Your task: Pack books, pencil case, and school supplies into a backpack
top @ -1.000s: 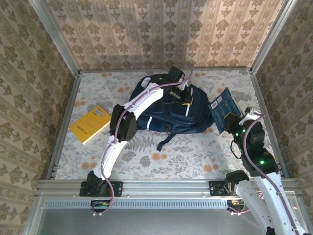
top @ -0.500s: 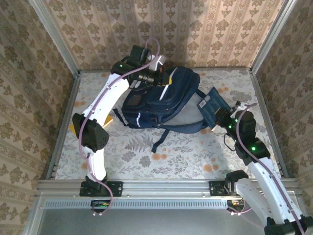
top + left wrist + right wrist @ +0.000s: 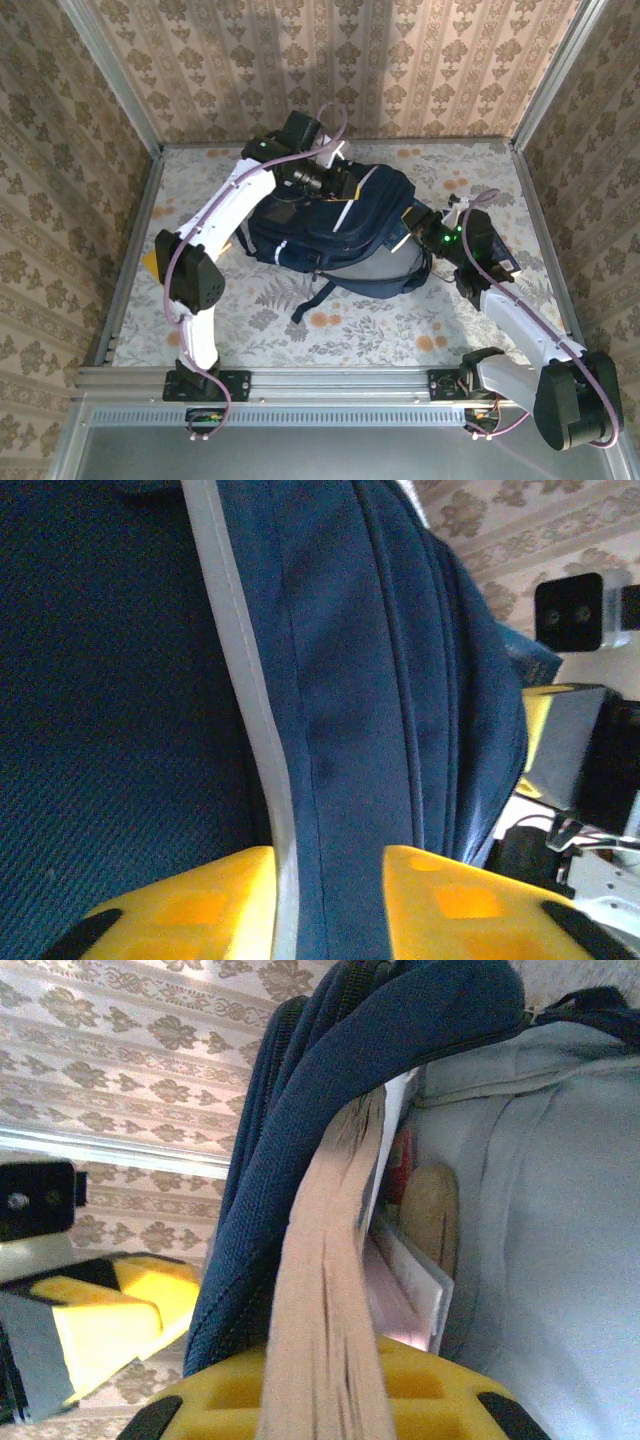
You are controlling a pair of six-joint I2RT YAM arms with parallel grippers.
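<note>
1. Pinching the backpack [image 3: 330, 230] by its white-striped fabric in the left gripper [image 3: 330, 880], jaws narrow; backpack lying mid table [image 3: 380, 320].
2. Clamping a book [image 3: 322, 1280] edge-on in the right gripper [image 3: 325, 1380], at the backpack's opening.

The backpack [image 3: 330, 225] is navy with a white stripe, and its inner lining is pale grey. My left fingers [image 3: 190, 905] and right fingers [image 3: 420, 1390] are bright yellow with black corners. The book [image 3: 320, 1340] shows tan page edges. At nine o'clock a yellow book [image 3: 150, 262] peeks out. The bench [image 3: 380, 320] is pale with grey leaves and orange blossoms. The walls [image 3: 400, 60] wear beige damask.
</note>
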